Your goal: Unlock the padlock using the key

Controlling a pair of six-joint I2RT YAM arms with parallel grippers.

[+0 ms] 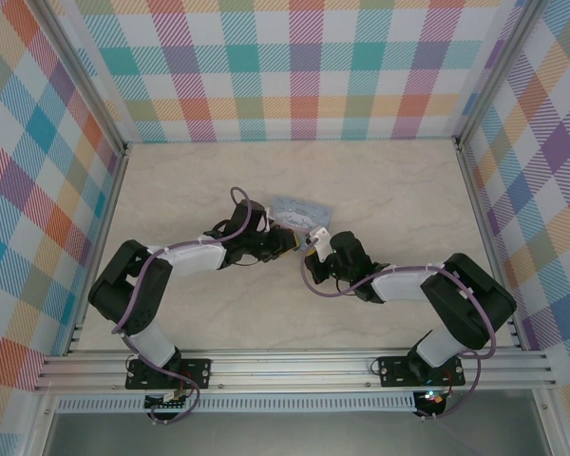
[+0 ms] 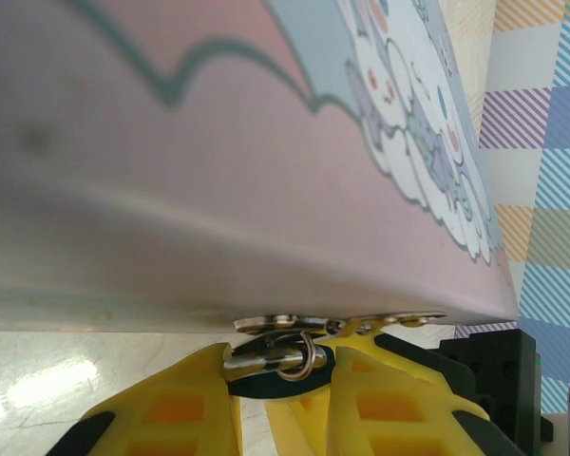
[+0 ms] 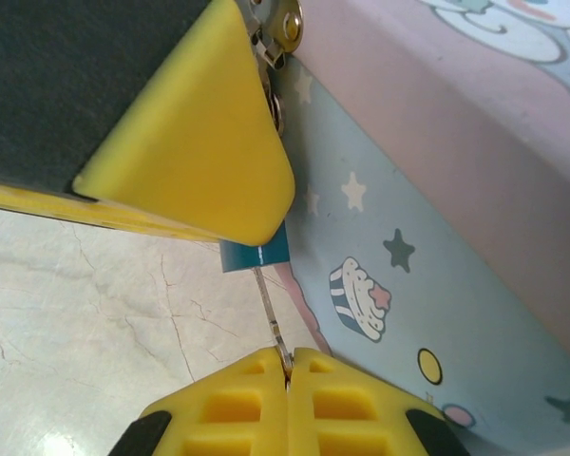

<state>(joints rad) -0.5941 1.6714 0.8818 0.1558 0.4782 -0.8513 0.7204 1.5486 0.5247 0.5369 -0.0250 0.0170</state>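
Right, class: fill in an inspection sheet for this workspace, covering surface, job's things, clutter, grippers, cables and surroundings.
Surface: pale marbled table.
Job's things: blue padlock against a cartoon tin; thin key reaches the padlock.
Clutter: nothing seen.
Grippers: left gripper clamps the padlock; right gripper shut on the key.
Cables: purple cables loop along both arms.
Surroundings: checked walls, metal frame.

The padlock (image 3: 255, 255) (a mere blue sliver) is mostly hidden behind a yellow finger (image 3: 199, 161).
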